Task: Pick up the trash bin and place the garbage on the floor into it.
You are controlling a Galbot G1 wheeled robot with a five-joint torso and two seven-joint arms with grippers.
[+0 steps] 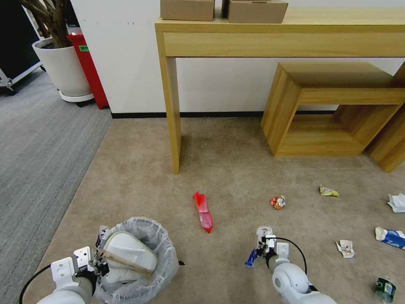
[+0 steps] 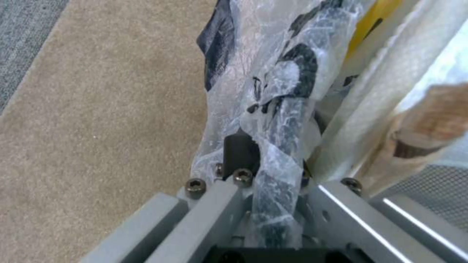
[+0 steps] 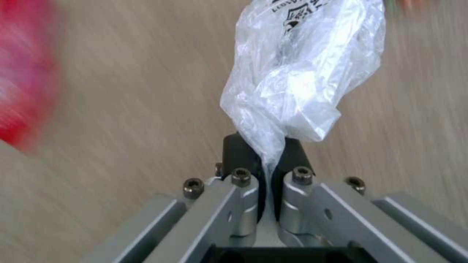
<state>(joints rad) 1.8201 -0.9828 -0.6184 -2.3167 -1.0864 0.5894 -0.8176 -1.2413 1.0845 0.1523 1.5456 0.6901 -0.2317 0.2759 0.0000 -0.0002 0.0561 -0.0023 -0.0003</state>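
- The left end effector (image 1: 98, 258) pinches the rim of the trash bin (image 1: 162, 257) at the robot's lower left; in the left wrist view its dark fingers (image 2: 239, 149) close on the crinkled clear bag liner and the bin's edge.
- The bin stands on or just above the beige floor (image 1: 139, 177); which one cannot be told. A white slipper (image 1: 128, 251) lies inside it with a wooden stick (image 1: 126, 259) across it.
- The right end effector (image 1: 265, 245) is low at the robot's right, its fingers (image 3: 239, 151) pressed together on a crumpled clear plastic bag (image 3: 302, 80).
- The bag carries dark printed lettering near its far end, too small and cut off to read.
- A red wrapper (image 1: 203, 211) lies on the floor between the two arms, ahead of them.
- Farther right lie a small crumpled red-orange wrapper (image 1: 277, 202), a yellow wrapper (image 1: 328, 191), crumpled white paper (image 1: 396, 202), a blue-and-white carton (image 1: 390, 237), a small printed white packet (image 1: 346, 248) and a bottle with a green label (image 1: 384, 289); their print is illegible.
- A wooden desk (image 1: 278, 38) stands against the wall with two cardboard boxes (image 1: 223, 10) on top.
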